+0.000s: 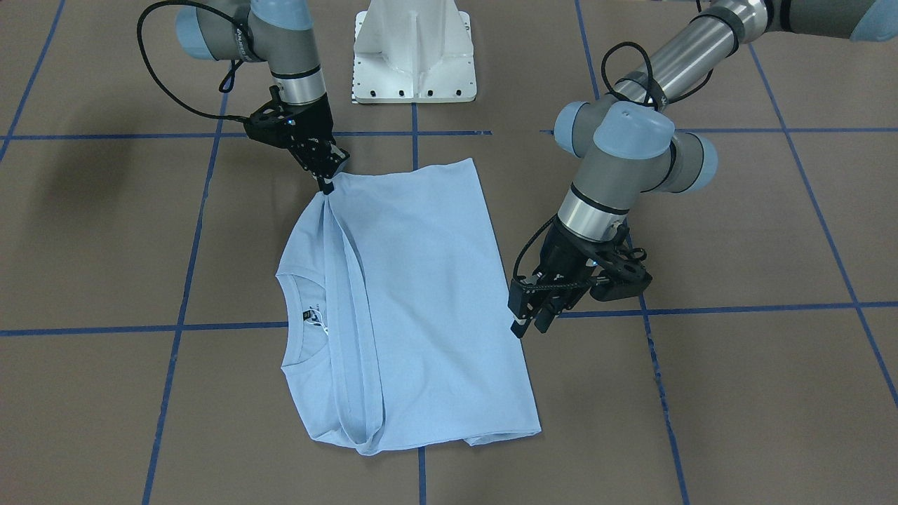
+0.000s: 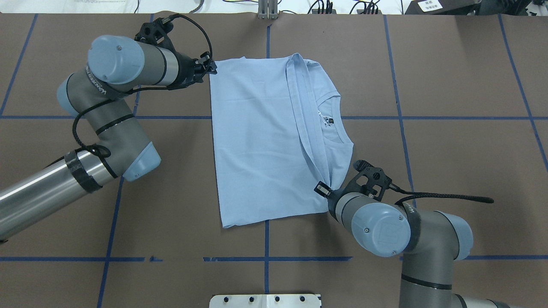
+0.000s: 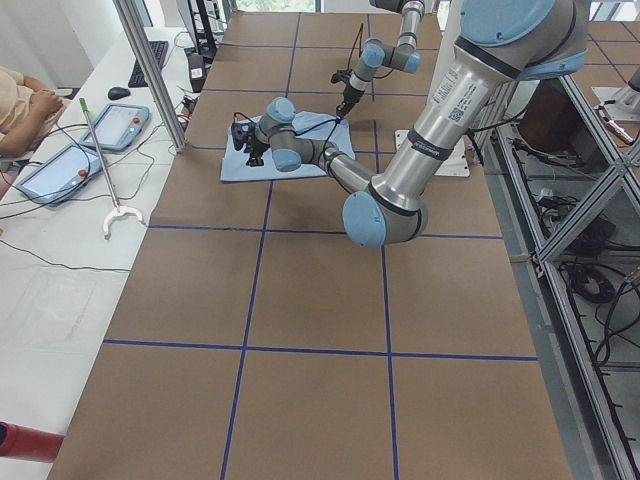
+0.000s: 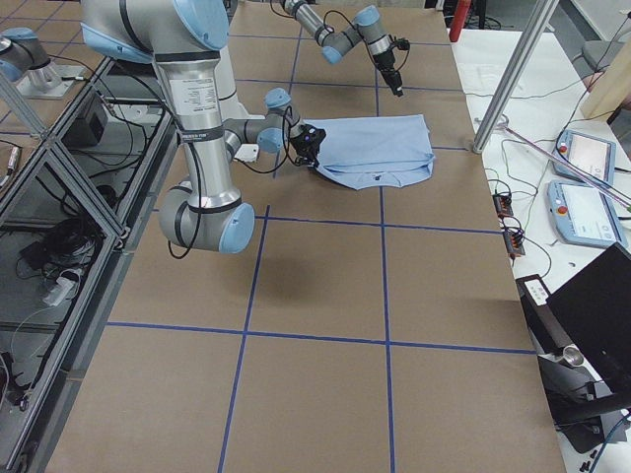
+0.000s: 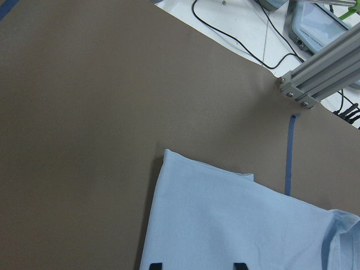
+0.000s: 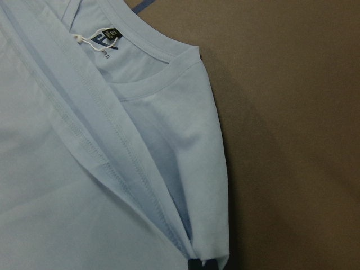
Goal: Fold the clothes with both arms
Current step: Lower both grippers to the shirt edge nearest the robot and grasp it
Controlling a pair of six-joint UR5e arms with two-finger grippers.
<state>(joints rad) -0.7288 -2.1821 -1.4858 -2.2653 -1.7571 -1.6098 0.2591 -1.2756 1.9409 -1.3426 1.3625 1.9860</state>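
Table: brown, gridded with blue tape;
Shirt: light blue, partly folded, flat at mid-table;
Right gripper: clamped on the shirt's bunched near edge;
Left gripper: jaws apart, at the shirt's far corner

Illumination is bright, even and overhead. Shadows on the table are soft. All views are sharp, without glare.

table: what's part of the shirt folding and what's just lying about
Job: light blue T-shirt; left pincer, open by its corner; right pincer, shut on its edge.
Lying about: white pedestal base; two control tablets; grabber stick; mouse.
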